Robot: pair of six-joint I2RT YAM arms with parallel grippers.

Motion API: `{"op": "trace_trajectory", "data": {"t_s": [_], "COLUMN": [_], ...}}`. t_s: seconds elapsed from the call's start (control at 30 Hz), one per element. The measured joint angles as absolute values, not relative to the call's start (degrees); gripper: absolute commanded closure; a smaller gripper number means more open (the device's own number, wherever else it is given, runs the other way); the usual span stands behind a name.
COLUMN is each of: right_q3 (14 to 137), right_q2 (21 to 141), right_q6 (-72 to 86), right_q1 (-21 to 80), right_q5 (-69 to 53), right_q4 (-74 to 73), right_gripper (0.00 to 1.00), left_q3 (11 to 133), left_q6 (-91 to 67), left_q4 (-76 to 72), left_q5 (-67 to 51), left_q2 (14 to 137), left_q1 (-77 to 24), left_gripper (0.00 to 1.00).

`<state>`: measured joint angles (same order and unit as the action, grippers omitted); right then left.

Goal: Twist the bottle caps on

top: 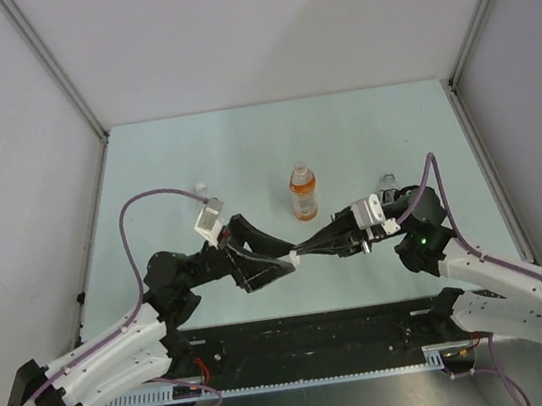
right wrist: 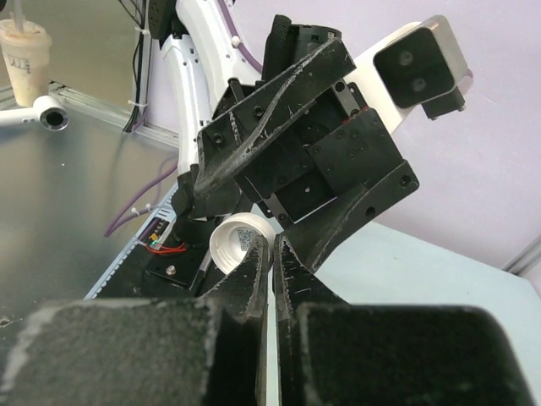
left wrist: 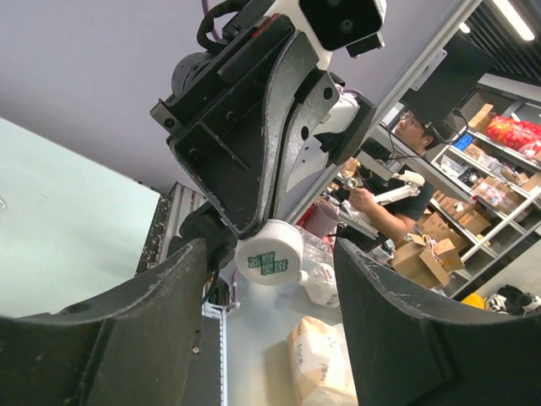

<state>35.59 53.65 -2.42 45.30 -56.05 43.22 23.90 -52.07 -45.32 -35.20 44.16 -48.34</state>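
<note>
At centre, right gripper (right wrist: 272, 249) clamped on rim of small round white plastic screw cap (left wrist: 269, 252); left gripper (top: 282, 264) spread apart either side, not touching.

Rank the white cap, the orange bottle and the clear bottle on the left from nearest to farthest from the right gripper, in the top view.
1. white cap, at the tip of the right gripper.
2. orange bottle, mid-table, just beyond.
3. clear bottle, far left.

Pale green table (top: 242, 136), orange-tinted bottle (top: 303, 190) upright mid-table — small clear object (top: 201, 186) further left
</note>
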Motion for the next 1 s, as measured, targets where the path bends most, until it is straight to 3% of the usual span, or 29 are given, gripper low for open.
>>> {"op": "trace_trajectory", "data": {"t_s": [0.17,0.37,0.73,0.83,1.0], "right_q3": [35.6,35.9,36.4,36.4,36.5], "right_q2": [54.8,55.4,56.2,56.1,54.7], "right_q6": [-3.1,-3.7,-4.4,-5.0,-6.5], "right_q1": [45.4,45.5,45.9,45.9,46.2], "right_q5": [-56.5,-56.8,-57.2,-57.1,-54.4], "right_q4": [43.2,43.4,44.4,43.8,40.7], "right_gripper": [1.0,1.0,0.99,0.9,0.59], "left_q3": [23.9,23.9,23.9,23.9,23.9], "left_q6": [-52.5,-52.5,-52.5,-52.5,-52.1], "left_q4": [-45.3,-45.2,-44.9,-44.9,-44.7], "left_q5": [-35.3,-35.3,-35.1,-34.9,-34.0], "left_q2": [45.1,45.1,45.1,45.1,44.9], "left_q1": [-48.9,-49.3,-49.3,-49.3,-49.3], "left_gripper": [0.42,0.58,0.68,0.72,0.75]}}
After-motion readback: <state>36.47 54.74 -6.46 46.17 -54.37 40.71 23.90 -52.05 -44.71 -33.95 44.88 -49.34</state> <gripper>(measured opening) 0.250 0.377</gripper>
